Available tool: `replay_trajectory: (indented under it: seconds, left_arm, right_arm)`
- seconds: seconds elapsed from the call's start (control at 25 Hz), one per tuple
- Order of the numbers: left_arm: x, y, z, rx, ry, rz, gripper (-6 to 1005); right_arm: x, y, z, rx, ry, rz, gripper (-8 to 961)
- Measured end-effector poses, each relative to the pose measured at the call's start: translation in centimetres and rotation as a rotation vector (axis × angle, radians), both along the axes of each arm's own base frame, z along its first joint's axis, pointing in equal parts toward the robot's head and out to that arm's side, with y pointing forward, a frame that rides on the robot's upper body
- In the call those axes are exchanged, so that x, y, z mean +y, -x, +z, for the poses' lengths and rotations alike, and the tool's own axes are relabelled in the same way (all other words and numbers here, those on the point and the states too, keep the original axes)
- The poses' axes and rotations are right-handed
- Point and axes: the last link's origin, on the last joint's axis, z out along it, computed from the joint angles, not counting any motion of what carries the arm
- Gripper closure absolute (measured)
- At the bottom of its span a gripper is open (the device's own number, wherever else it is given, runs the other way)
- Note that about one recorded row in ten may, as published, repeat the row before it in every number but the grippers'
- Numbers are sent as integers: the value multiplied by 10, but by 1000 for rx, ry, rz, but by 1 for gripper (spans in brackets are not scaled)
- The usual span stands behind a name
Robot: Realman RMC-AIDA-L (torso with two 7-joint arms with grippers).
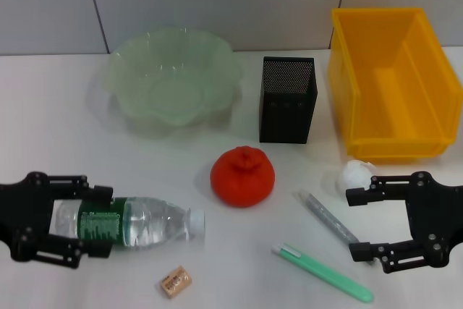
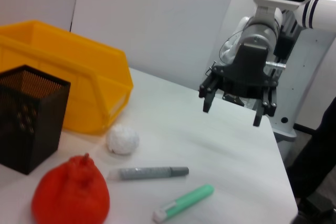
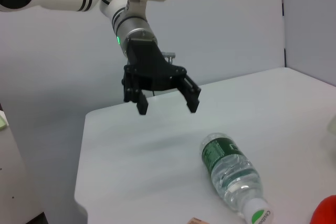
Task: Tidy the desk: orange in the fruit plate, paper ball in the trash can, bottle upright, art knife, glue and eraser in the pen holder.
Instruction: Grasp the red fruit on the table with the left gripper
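Head view down over desk; wrist views low, facing inward across it.

Bare tabletop beside fruit plate

Bright colours on a white worktop

Red-orange orange, pale green fruit plate, yellow trash can, black mesh pen holder, white paper ball, green-labelled clear bottle, tan eraser.
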Motion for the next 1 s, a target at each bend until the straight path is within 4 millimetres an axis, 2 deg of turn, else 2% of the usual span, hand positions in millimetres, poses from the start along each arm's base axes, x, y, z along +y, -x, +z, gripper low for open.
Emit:
replay_trajectory:
  seconds: [0.12,0.36,0.4,0.48,0.52,0.6,0.64,0.68,0.88,0.92,1.0]
  left_arm:
    - [8,-8,4,-28,-48,-11,156]
    - [18,-15,-1,-44,-109,-9,161]
    - [35,-21,-17,-24,-185,9,162]
    - [41,-23,-23,-15,-202,14,163]
    - [49,-26,-33,6,-227,21,164]
    - [49,-26,-33,6,-227,21,166]
    - [60,-33,-57,52,-247,27,167]
    - [64,-37,-66,66,-251,24,168]
    - [71,-45,-92,80,-236,38,172]
    - [71,-45,-92,80,-236,38,173]
    - [78,-45,-107,94,-240,63,175]
  right_arm:
    - [-1,-2,0,-5,0,-5,171]
    - [-11,-18,5,-23,-10,-56,170]
    - [-13,-22,7,-30,-14,-71,170]
    - [-16,-29,10,-46,-20,-100,170]
    - [-18,-33,11,-53,-22,-116,170]
    - [-21,-39,14,-59,-26,-141,170]
    - [-22,-41,15,-58,-31,-153,170]
    - [-24,-43,17,-55,-39,-162,170]
    - [-27,-51,24,-38,-92,-199,170]
    - [-28,-53,26,-35,-101,-206,170]
    - [-29,-54,28,-31,-110,-214,170]
